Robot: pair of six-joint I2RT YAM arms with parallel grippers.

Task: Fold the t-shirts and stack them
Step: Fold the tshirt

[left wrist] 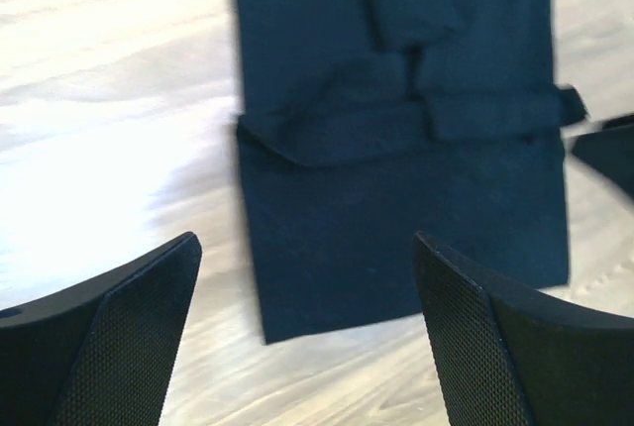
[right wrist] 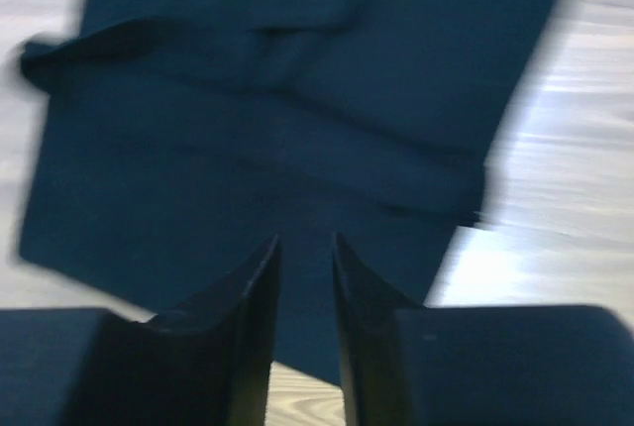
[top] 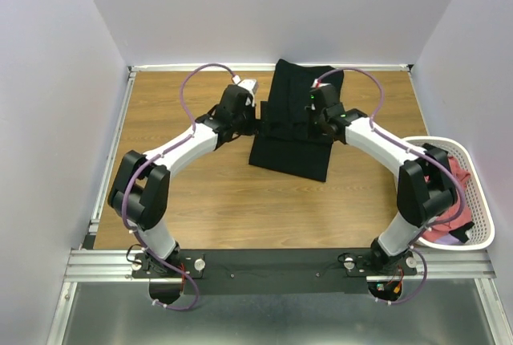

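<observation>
The black t-shirt (top: 290, 143) lies at the middle back of the table, folded into a long strip with a cross fold. It also shows in the left wrist view (left wrist: 396, 198) and the right wrist view (right wrist: 297, 99). My left gripper (top: 255, 120) hovers at the strip's left edge; its jaws (left wrist: 307, 337) stand wide apart and empty. My right gripper (top: 314, 124) is above the strip's right part; its jaws (right wrist: 304, 287) stand a narrow gap apart with nothing between them. Salmon-red shirts (top: 449, 175) lie in the basket at the right.
The white mesh basket (top: 481, 217) stands at the table's right edge, beside my right arm's elbow. Grey walls close the table at the back and sides. Bare wood (top: 216, 200) lies in front of the black shirt.
</observation>
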